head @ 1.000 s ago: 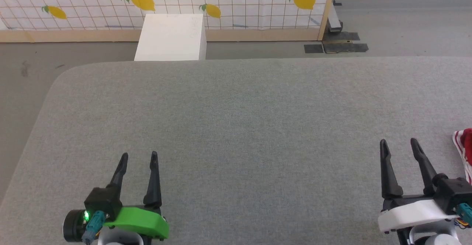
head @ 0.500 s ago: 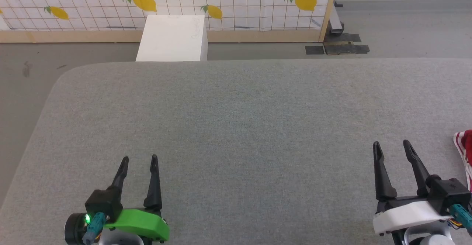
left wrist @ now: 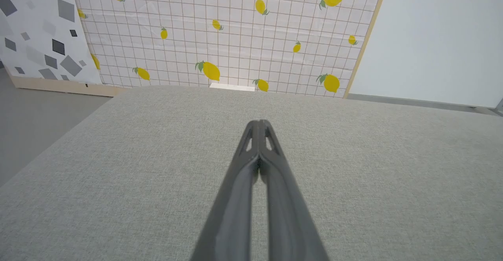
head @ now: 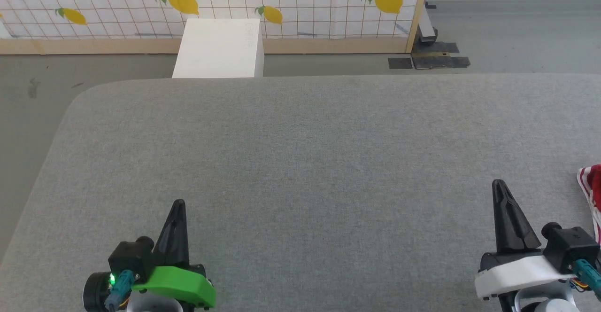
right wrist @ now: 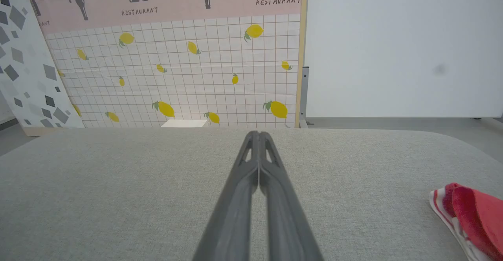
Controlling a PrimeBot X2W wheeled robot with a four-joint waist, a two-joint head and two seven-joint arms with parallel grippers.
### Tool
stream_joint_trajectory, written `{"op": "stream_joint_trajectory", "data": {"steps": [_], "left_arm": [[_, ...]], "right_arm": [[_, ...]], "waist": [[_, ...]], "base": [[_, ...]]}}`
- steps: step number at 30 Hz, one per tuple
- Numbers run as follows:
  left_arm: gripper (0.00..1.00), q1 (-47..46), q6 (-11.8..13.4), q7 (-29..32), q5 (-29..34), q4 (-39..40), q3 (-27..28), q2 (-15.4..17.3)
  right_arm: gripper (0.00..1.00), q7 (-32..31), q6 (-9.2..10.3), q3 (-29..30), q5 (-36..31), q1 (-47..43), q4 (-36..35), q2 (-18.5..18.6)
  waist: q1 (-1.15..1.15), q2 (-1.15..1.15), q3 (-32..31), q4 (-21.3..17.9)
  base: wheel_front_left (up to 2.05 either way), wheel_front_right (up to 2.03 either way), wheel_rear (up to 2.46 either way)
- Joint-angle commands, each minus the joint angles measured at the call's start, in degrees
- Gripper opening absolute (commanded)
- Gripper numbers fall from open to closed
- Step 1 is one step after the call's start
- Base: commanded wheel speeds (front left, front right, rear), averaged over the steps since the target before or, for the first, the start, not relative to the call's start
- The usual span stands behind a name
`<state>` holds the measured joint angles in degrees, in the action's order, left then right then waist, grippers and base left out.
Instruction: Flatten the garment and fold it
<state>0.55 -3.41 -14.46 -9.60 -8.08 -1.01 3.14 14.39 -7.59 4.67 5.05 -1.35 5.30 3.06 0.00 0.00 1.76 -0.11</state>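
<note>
Clearly apart, garment point(head: 593, 183) lies right of closed right gripper point(head: 498, 184).

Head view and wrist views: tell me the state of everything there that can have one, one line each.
left gripper: shut, fingers together, holding nothing.
right gripper: shut, fingers together, holding nothing.
garment: bunched up, not flattened or folded, lying at the right edge of the grey table, apart from the right gripper.
indicator light on the left wrist: lit green.
</note>
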Motion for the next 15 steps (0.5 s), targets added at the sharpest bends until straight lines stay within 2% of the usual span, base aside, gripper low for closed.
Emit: {"op": "stream_joint_trajectory", "data": {"steps": [1, 15], "left_arm": [[0.0, -0.02, 0.13, 0.31, 0.32, 0.26, 0.03, -0.01], [0.0, -0.08, 0.51, 1.94, 1.38, 1.16, 0.14, -0.04]], "right_arm": [[0.0, -0.31, 0.0, -0.14, -0.17, 0.05, -0.17, -0.01], [0.0, -1.92, 0.01, -0.66, -0.73, 0.2, -0.76, -0.03]], "waist": [[0.0, 0.0, -0.02, 0.0], [0.0, 0.0, -0.22, 0.02]], "base": [[0.0, 0.0, 0.0], [0.0, 0.0, 0.0]]}}
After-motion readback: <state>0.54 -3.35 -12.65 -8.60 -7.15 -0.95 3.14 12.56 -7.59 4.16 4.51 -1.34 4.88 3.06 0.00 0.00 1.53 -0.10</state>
